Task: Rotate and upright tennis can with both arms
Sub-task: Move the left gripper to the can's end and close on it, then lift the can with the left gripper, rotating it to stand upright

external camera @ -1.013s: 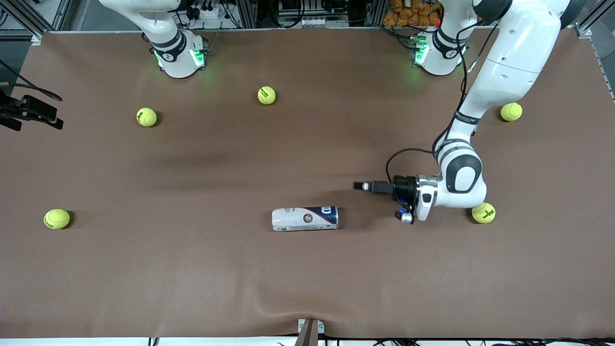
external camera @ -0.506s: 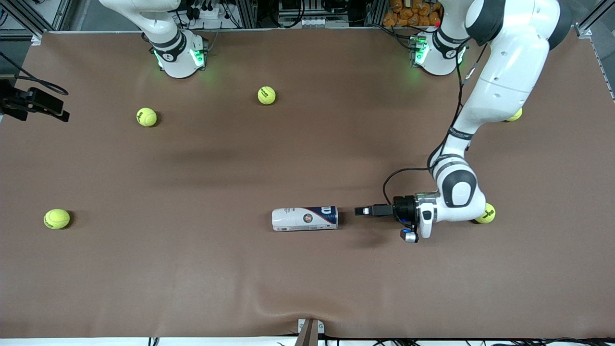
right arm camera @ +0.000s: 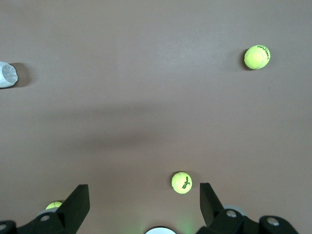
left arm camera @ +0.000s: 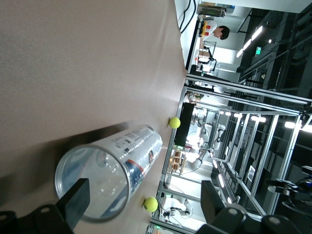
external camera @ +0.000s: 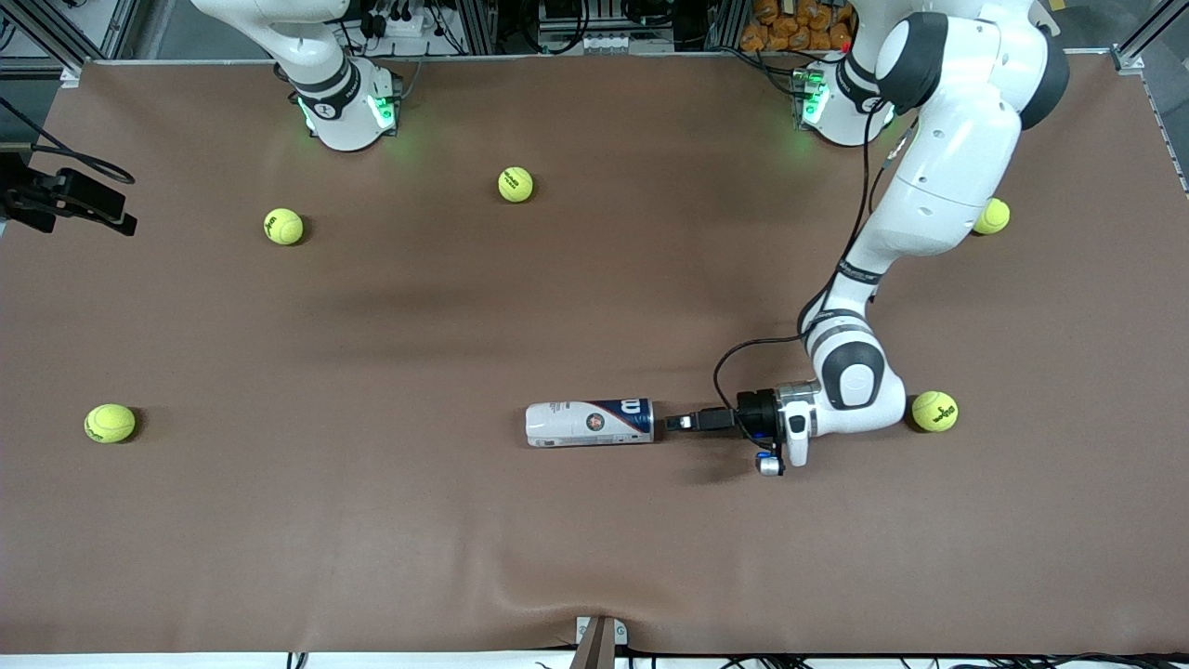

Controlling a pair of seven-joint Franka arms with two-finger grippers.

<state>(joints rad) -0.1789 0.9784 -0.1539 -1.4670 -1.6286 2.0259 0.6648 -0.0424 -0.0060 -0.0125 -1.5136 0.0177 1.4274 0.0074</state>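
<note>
The tennis can (external camera: 590, 423) lies on its side on the brown table, its navy end with the silvery rim toward the left arm's end. My left gripper (external camera: 683, 422) is low over the table, level with the can and pointing at that rim, with a small gap between them. In the left wrist view the can's clear round end (left arm camera: 109, 170) fills the space ahead of my left gripper (left arm camera: 145, 192), which is open and holds nothing. My right gripper (right arm camera: 144, 195) hangs open and empty high over the table near the right arm's base. From there the can (right arm camera: 6, 74) shows small.
Loose tennis balls lie about the table: one (external camera: 934, 411) just beside the left arm's wrist, one (external camera: 990, 216) partly hidden by its forearm, and others (external camera: 516, 184) (external camera: 283, 226) (external camera: 110, 423) toward the right arm's end.
My left gripper has swung down and toward the can, from a spot farther from the front camera to in line with the can's rim end. The can has not moved.
</note>
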